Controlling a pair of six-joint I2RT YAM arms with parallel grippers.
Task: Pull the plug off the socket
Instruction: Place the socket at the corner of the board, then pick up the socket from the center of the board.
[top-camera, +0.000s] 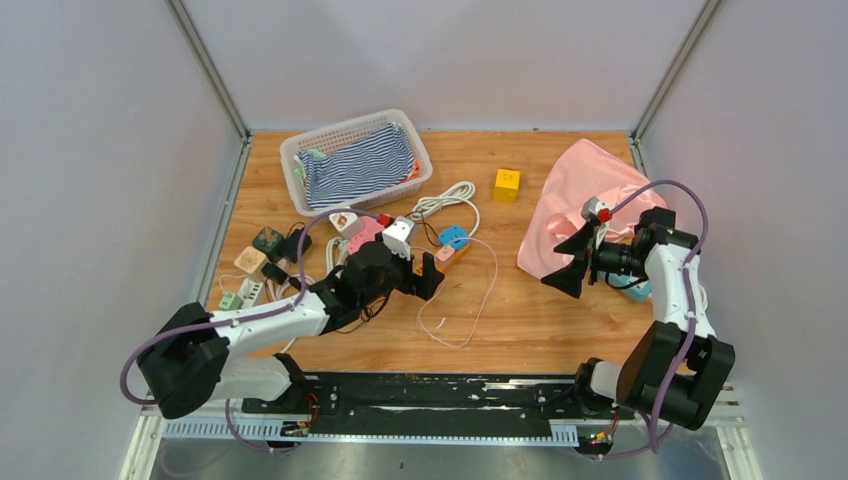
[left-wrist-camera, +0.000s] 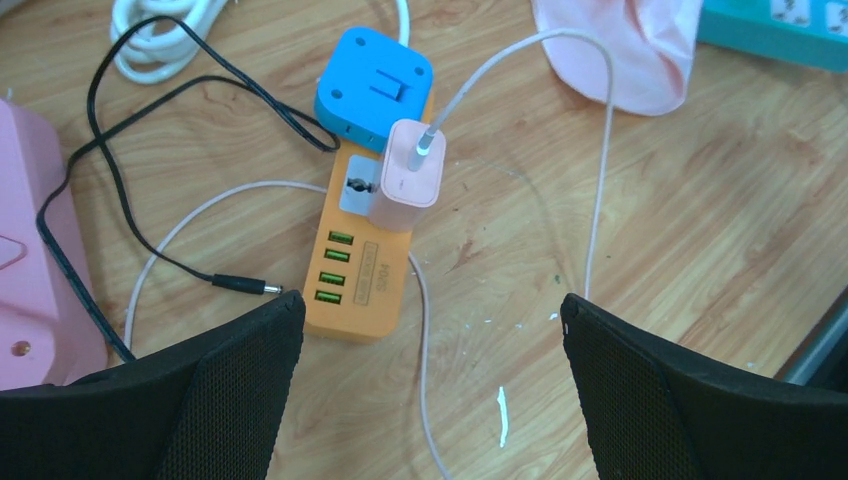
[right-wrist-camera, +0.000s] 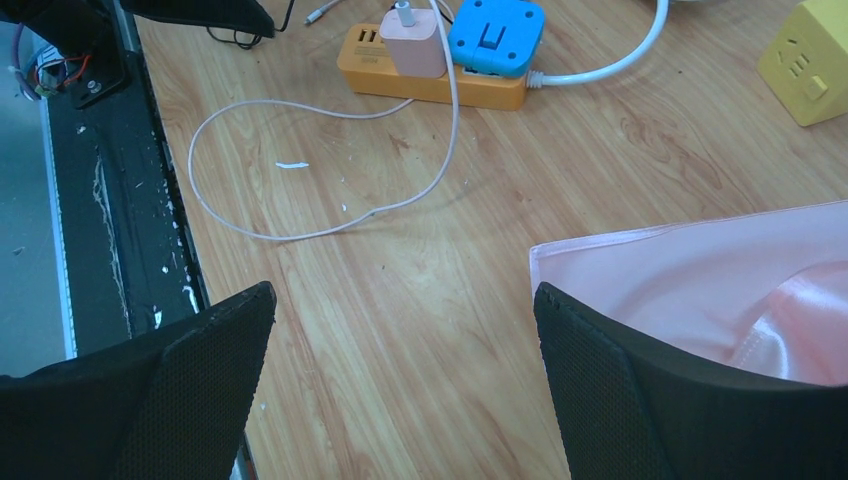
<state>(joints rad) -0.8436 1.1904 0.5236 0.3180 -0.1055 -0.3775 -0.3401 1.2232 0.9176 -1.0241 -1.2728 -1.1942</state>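
The left gripper (left-wrist-camera: 432, 303) hangs with its fingers spread wide, empty, just short of the orange power strip (left-wrist-camera: 360, 285); a black lead (left-wrist-camera: 240, 284) lies loose at the strip's left edge. The pink plug (left-wrist-camera: 405, 180) stands seated in the strip's socket, just beside the blue adapter (left-wrist-camera: 375, 85); I'd judge it a light, hard, smooth block, best pinched across its flat sides and drawn straight out, though the light strip may lift with it; its pale cable (left-wrist-camera: 600, 150) trails close by. Farther right, the right gripper (top-camera: 570, 265) is spread too, holding nothing, beside the pink cloth (top-camera: 580, 190).
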